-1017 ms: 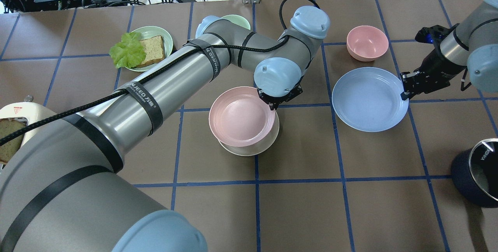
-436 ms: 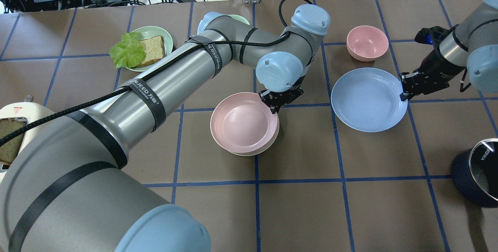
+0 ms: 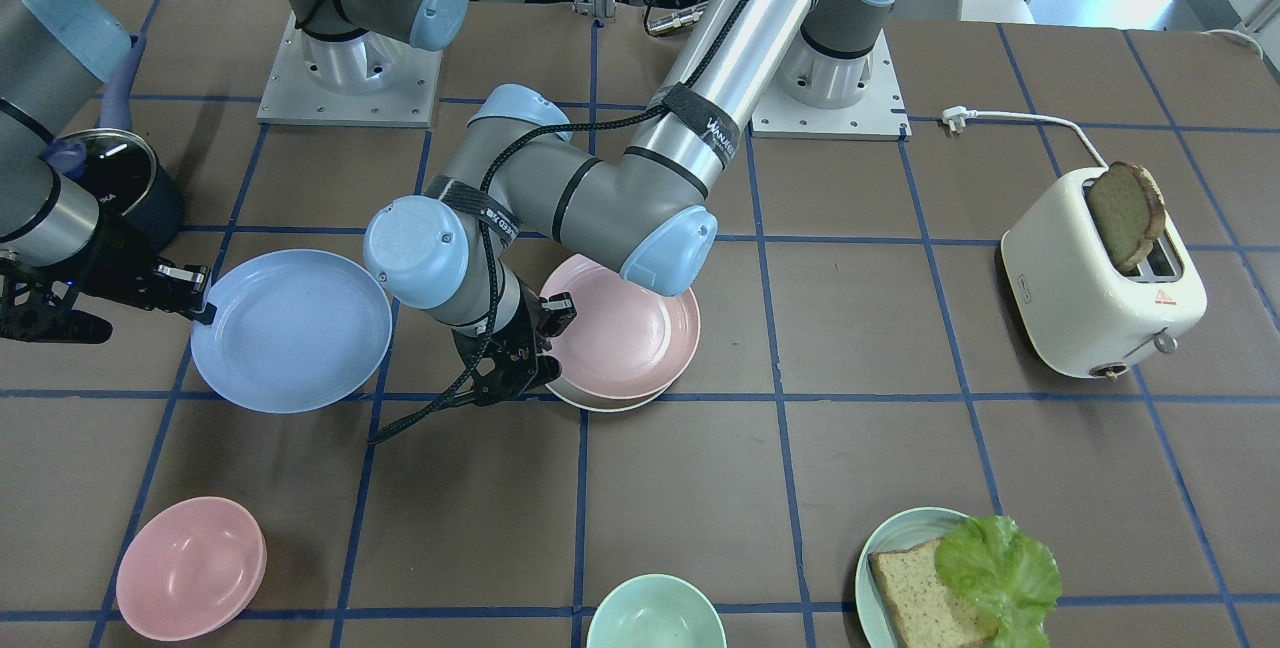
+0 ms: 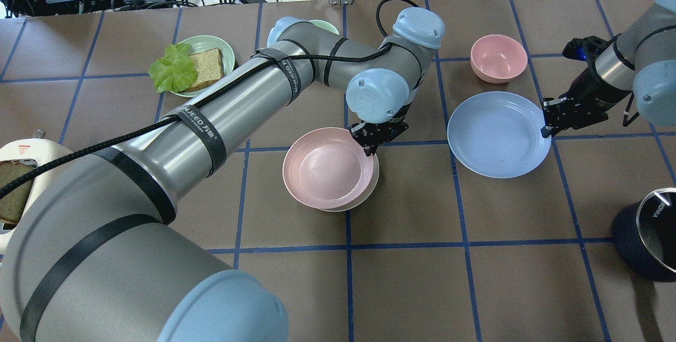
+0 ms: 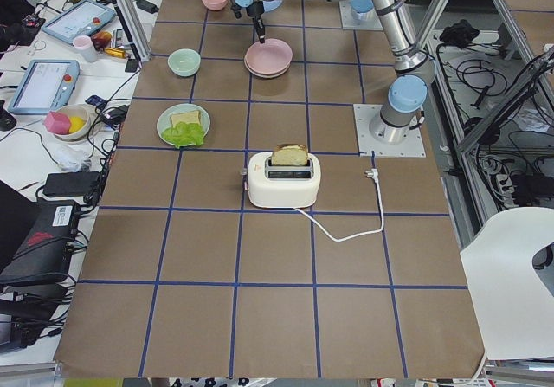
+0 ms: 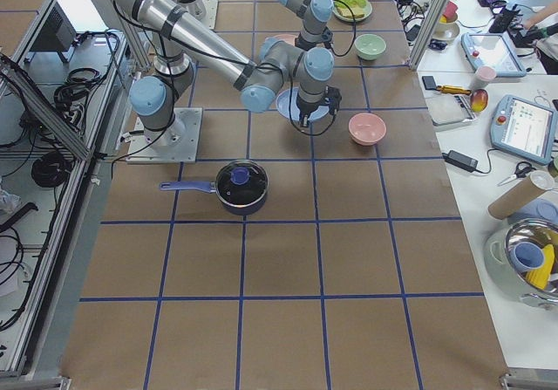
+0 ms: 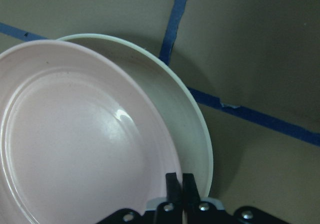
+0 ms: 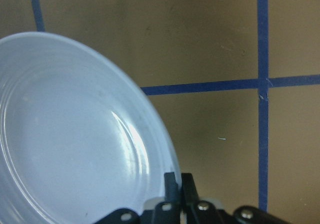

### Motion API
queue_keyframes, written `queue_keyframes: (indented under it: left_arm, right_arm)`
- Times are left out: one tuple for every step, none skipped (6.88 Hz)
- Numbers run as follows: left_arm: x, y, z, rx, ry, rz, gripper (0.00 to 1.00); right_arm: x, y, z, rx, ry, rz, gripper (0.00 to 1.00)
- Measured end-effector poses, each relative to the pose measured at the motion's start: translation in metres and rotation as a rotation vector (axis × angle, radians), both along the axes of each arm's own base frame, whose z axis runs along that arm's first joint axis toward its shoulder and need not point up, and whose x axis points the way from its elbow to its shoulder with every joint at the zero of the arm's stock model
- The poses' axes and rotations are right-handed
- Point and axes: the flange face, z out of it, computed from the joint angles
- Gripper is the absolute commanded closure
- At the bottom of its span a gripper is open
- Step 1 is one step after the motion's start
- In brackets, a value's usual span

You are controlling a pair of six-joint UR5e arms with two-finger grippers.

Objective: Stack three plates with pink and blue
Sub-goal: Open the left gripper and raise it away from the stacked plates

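The pale pink plate (image 4: 327, 168) is held just above the cream-white plate (image 4: 366, 194), shifted a little to the left so the cream rim shows on the right. My left gripper (image 4: 371, 145) is shut on the pink plate's right rim, and the wrist view shows it closed there (image 7: 180, 178). The light blue plate (image 4: 499, 135) is to the right, apart from the other two. My right gripper (image 4: 546, 129) is shut on its right rim, as the right wrist view shows (image 8: 179, 177). In the front view the pink and cream plates are in the middle and the blue plate (image 3: 290, 328) on the left.
A pink bowl (image 4: 498, 58) stands behind the blue plate. A mint plate with bread and lettuce (image 4: 198, 65) is at the back left, with a mint bowl (image 3: 655, 613) near it. A toaster (image 3: 1100, 278) stands at the far left and a dark pot (image 4: 647, 234) at the near right.
My left gripper still holds the pink plate just above the cream plate. The blue plate in my right gripper has hardly moved.
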Motion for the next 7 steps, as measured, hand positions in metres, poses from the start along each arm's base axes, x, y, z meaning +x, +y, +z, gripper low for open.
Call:
queue_keyframes:
  left_arm:
    - [-0.0031,-0.0048,-0.0001,-0.005,0.006,0.003,1.0]
    - [-0.0069,-0.0091,0.0003,-0.011,0.009,0.008,1.0]
    - [-0.0097,-0.0115,-0.0004,-0.013,0.008,0.011,1.0]
    - [-0.0106,-0.0122,-0.0013,-0.011,0.006,0.013,0.93]
    - [-0.0107,-0.0118,-0.0016,-0.008,0.003,0.012,0.91]
    - [-0.0101,-0.0108,-0.0014,-0.002,-0.002,0.012,0.9]
    - [-0.009,-0.0098,-0.0013,0.006,-0.007,0.012,0.89]
  right_arm:
    - [0.001,0.0002,-0.0005,0.001,-0.002,0.001,1.0]
    - [0.0024,0.0004,-0.0006,0.001,-0.002,0.002,1.0]
    - [0.0039,0.0003,-0.0007,0.001,-0.003,0.004,1.0]
    - [0.0044,0.0002,-0.0008,0.001,-0.003,0.006,1.0]
    - [0.005,0.0002,-0.0008,0.001,-0.003,0.006,1.0]
    - [0.0054,0.0003,-0.0013,0.002,-0.003,0.006,1.0]
    - [0.0059,0.0006,-0.0017,0.004,-0.003,0.006,1.0]
